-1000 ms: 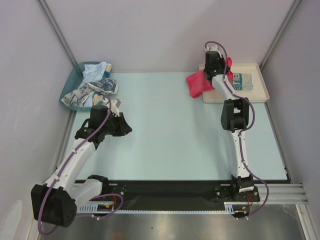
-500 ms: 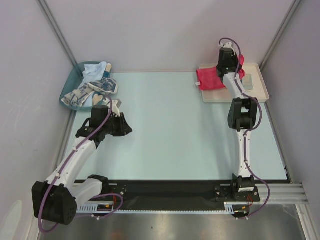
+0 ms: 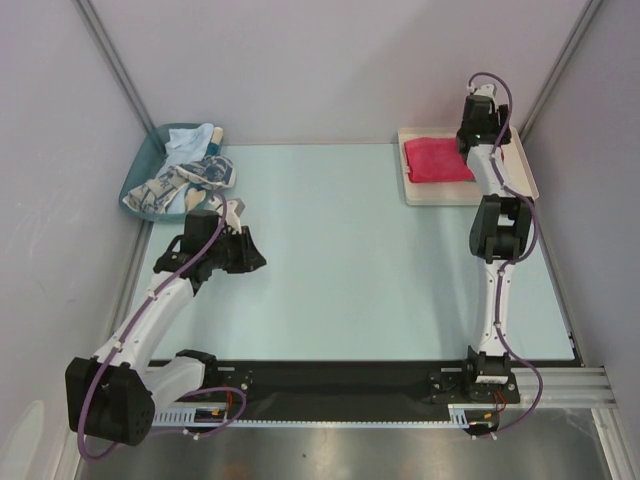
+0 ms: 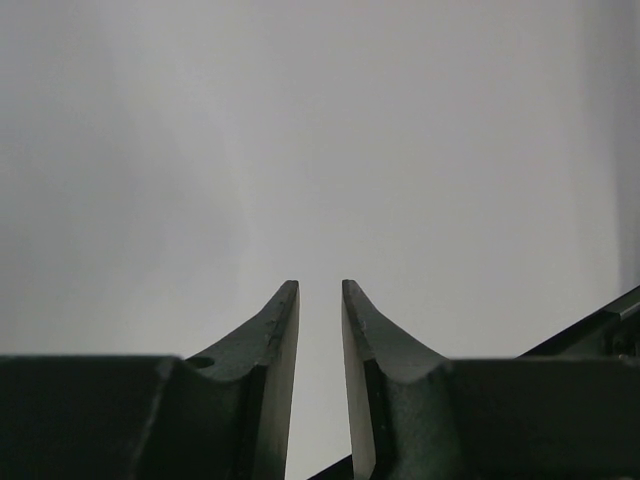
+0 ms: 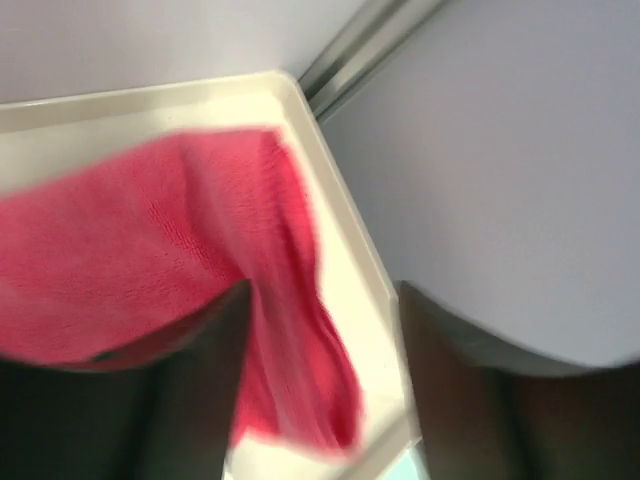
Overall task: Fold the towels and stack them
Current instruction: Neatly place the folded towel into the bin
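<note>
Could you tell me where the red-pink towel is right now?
In the top view the red-pink towel lies in the white tray at the table's far right corner, beside the right claw.

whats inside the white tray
A folded red-pink towel lies in the white tray. Beneath it is a grey-green folded towel, mostly covered.

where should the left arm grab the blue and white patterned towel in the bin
I'd take the crumpled end of the patterned towel that lies over the bin rim nearest the table. Come from above on the table side: that end sits high and clear of the pale blue towel behind it.
</note>
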Robot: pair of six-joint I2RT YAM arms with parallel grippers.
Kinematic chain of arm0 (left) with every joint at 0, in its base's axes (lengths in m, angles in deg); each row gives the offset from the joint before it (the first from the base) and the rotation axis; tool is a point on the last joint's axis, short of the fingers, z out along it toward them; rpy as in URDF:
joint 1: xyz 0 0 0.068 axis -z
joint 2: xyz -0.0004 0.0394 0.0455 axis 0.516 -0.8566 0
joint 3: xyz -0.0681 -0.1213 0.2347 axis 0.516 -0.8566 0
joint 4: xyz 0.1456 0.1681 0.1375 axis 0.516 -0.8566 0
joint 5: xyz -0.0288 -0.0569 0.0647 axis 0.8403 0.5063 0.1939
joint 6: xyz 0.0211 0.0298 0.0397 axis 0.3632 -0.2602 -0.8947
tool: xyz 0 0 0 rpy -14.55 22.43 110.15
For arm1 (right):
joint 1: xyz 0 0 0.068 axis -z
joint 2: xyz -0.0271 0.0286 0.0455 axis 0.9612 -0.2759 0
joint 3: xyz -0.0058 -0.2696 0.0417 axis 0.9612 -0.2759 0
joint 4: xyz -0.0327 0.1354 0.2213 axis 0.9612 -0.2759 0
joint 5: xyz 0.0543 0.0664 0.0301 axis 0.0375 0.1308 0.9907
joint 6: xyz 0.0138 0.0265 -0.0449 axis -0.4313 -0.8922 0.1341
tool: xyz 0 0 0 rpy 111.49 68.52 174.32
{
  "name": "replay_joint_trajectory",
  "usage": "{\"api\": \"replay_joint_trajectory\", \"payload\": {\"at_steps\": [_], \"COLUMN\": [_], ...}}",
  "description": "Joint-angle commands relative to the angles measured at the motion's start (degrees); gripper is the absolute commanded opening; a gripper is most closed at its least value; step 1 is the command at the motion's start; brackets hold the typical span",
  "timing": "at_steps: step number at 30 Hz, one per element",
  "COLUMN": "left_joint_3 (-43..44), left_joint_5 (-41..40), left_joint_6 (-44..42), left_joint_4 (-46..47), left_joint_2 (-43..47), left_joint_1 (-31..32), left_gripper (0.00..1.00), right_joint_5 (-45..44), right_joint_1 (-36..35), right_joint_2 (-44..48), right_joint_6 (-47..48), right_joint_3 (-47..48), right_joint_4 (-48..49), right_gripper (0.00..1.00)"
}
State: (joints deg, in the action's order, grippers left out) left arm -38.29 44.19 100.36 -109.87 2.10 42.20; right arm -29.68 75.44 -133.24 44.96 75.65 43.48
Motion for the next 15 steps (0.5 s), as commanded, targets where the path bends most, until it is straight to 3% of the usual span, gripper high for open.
{"api": "replay_joint_trajectory", "payload": {"at_steps": [1,2,6,11,15], "left_joint_3": [0.7,0.7,0.8,4.6,14.4], "left_joint_5": [1.1,0.9,0.1,-2.7,-11.2], "left_joint_6": [-1.1,-1.1,-0.9,3.8,10.5], "left_joint_4": [2.0,2.0,1.8,2.0,3.8], "left_joint_2": [0.3,0.5,1.3,1.9,-1.8], "left_joint_1": [0.4,0.4,0.3,0.2,-0.3], "left_gripper": [0.30,0.31,0.33,0.35,0.33], "right_joint_5": [5.0,5.5,9.0,17.4,25.3], "right_joint_1": [2.3,2.6,2.9,2.0,-3.4], "right_joint_2": [4.4,4.6,7.8,15.3,26.1], "right_joint_6": [-7.3,-8.4,-14.9,-26.1,-32.5], "right_joint_3": [-0.9,-0.7,-0.3,1.4,-11.9], "right_joint_4": [-2.4,-3.1,-7.3,-16.0,-14.4], "right_gripper": [0.70,0.81,0.99,1.00,1.00]}}
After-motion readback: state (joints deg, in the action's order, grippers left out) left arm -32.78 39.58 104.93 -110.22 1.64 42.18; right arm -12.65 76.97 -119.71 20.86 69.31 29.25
